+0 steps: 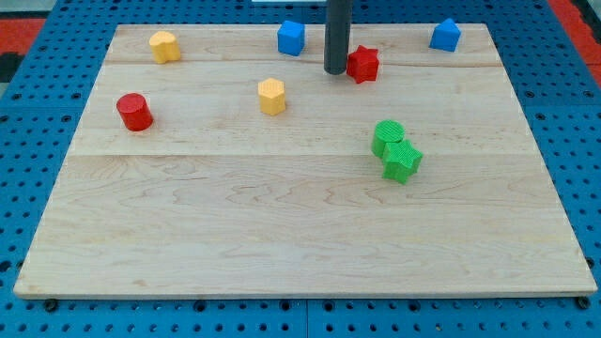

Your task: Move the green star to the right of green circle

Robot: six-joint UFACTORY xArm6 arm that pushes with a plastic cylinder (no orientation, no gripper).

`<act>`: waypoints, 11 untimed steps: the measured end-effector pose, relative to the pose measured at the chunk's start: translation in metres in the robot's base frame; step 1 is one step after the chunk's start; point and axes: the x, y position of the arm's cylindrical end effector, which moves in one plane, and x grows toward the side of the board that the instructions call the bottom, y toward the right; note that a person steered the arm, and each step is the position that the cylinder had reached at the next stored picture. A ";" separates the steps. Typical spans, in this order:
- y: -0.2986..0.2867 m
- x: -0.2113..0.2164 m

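Observation:
The green star (403, 161) lies right of the board's centre, touching the green circle (387, 137), which sits just above and slightly left of it. My tip (335, 70) is near the view's top, well above and left of both green blocks. It stands just left of a red star (362, 64), close to touching it.
A blue cube (292, 38) sits at the top centre and a blue block (445, 35) at the top right. A yellow block (164, 46) is at the top left, a yellow hexagon (271, 96) left of centre, and a red cylinder (134, 112) at the left.

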 end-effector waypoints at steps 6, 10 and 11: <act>0.065 0.161; 0.063 0.158; 0.085 0.144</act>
